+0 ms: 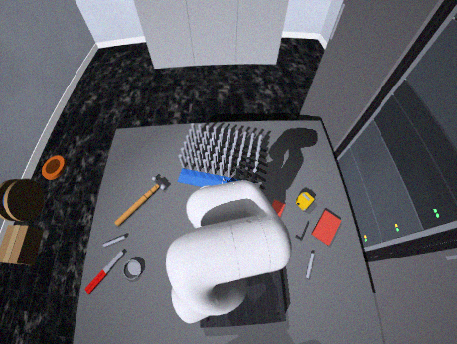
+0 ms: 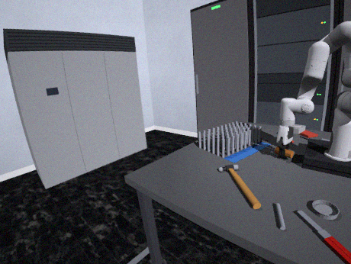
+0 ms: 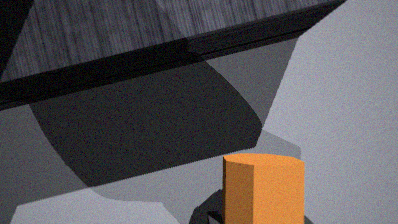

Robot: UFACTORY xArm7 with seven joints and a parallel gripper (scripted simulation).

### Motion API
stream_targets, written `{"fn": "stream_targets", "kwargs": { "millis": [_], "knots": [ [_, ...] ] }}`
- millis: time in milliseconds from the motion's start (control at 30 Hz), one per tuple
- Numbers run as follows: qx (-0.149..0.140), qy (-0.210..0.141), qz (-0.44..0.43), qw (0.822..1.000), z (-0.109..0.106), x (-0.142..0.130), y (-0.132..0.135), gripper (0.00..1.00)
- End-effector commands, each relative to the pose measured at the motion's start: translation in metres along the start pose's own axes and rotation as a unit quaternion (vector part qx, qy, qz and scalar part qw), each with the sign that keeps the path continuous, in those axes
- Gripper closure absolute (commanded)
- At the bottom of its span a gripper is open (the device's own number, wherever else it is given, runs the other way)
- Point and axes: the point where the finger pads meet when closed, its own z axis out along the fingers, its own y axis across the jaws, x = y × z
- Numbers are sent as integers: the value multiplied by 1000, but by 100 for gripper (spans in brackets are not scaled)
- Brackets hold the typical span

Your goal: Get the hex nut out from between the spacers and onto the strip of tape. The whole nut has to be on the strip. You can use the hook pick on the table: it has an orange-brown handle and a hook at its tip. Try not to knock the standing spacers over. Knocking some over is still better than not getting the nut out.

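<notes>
Nearest in the exterior view, on the grey worktop [image 2: 183, 179], lie a flat tool with a red handle [image 2: 337, 244], a shallow grey ring-shaped dish [image 2: 323, 209], a short grey cylindrical rod [image 2: 278, 216] and a hammer with a long orange-brown wooden handle [image 2: 244, 188]. Beyond the hammer the blue strip of tape [image 2: 244, 152] lies flat, just in front of the dense grid of upright grey cylindrical spacers [image 2: 227, 138]. The hex nut cannot be made out among the spacers in any view.

At the right end of the tape the white arm's gripper [image 2: 285, 144] reaches down to the worktop, its jaws clamped on the orange-brown handle of the hook pick [image 2: 285, 152]. The wrist view shows the end of that handle close up, standing out over the grey surface; the hooked tip is hidden.

From the top view the bulky white arm [image 1: 228, 249] covers the gripper. To its right lie a yellow tape measure [image 1: 305, 199], a red flat rectangular block [image 1: 326, 227], a dark L-shaped key [image 1: 302, 231] and a thin grey pen-like stick [image 1: 310, 263].
</notes>
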Motion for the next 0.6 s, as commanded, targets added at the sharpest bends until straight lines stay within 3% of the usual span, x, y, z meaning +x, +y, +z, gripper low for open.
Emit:
{"fn": "stream_targets", "kwargs": {
  "millis": [0,567],
  "knots": [
    [-1,-1,0,1000,0,-1,4,100],
    [-1,-1,0,1000,0,-1,27,100]
  ]
}}
